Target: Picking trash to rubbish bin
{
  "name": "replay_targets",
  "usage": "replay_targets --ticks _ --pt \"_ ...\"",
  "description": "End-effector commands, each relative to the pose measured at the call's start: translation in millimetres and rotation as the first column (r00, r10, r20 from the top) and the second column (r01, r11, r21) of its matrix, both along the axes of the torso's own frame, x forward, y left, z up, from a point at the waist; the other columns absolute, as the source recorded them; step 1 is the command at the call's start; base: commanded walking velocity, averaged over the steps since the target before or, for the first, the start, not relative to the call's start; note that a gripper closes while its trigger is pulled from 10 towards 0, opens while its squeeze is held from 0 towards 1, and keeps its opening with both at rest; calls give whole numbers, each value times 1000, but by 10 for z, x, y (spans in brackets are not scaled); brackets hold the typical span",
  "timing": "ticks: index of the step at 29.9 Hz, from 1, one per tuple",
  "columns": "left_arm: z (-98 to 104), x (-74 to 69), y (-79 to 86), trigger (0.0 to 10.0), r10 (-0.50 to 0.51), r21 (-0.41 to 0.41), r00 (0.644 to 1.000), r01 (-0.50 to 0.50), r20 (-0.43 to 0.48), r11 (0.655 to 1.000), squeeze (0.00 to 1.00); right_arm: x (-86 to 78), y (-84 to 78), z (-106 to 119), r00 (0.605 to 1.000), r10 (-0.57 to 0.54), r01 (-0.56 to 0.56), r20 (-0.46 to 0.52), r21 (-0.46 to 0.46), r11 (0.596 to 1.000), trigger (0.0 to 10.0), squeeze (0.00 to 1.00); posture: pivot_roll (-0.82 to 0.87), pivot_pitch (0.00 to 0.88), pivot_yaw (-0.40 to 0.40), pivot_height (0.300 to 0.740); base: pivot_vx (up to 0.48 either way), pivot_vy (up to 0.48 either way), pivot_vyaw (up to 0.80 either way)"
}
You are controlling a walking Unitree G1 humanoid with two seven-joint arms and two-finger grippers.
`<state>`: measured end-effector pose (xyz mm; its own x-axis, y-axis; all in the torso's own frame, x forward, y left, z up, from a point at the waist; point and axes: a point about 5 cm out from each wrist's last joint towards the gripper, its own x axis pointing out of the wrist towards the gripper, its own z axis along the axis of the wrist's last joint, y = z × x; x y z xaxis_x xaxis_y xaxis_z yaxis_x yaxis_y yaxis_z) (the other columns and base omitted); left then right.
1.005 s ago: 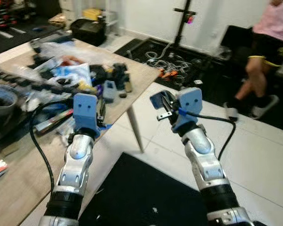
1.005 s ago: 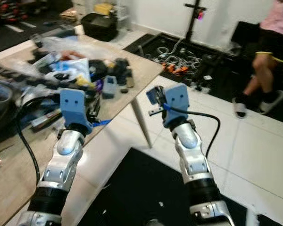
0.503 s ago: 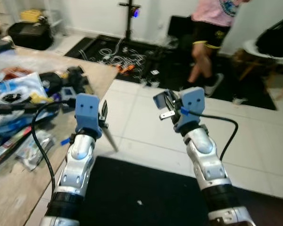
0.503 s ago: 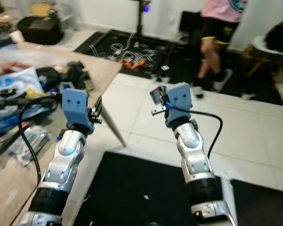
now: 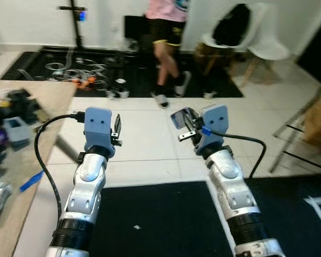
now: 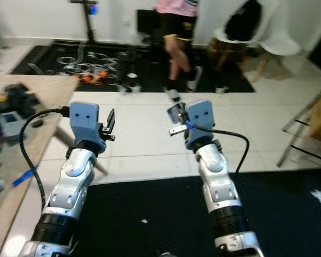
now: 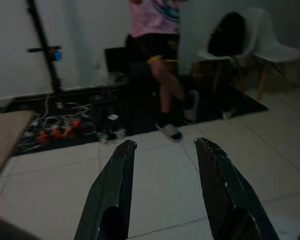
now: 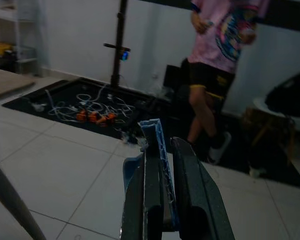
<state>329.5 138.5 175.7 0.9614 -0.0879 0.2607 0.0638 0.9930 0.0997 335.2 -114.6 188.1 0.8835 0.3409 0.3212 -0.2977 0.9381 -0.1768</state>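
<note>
The right gripper (image 8: 162, 165) pinches a largely hidden blue scrap (image 8: 156, 131); left gripper (image 7: 165, 150) spread.

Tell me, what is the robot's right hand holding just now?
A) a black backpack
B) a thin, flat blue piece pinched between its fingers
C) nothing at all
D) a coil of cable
B: in the right wrist view the right gripper is shut on a thin blue piece standing up between its fingers.
</note>
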Motion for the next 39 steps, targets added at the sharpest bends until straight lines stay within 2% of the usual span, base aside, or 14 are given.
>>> replay_targets --ticks 1,23,39 --pt "-28 -12 11 10000 0 -4 1000 0 -8 1000 0 -7 -18 -56 1000 -6 6 -21 -5 1000 10000 0 -37 124 -25 740 0 0 -800" --pt "-34 1 -2 10000 -9 -3 1000 9 -13 1000 0 -27 -25 -198 998 -11 11 -65 -12 1000 10000 0 -35 118 -22 740 0 0 -800" --pt "-101 -19 -14 10000 -18 -5 999 18 -38 1000 0 -52 -79 -428 987 -23 22 -156 -12 1000 10000 0 -36 118 -27 740 0 0 -800"
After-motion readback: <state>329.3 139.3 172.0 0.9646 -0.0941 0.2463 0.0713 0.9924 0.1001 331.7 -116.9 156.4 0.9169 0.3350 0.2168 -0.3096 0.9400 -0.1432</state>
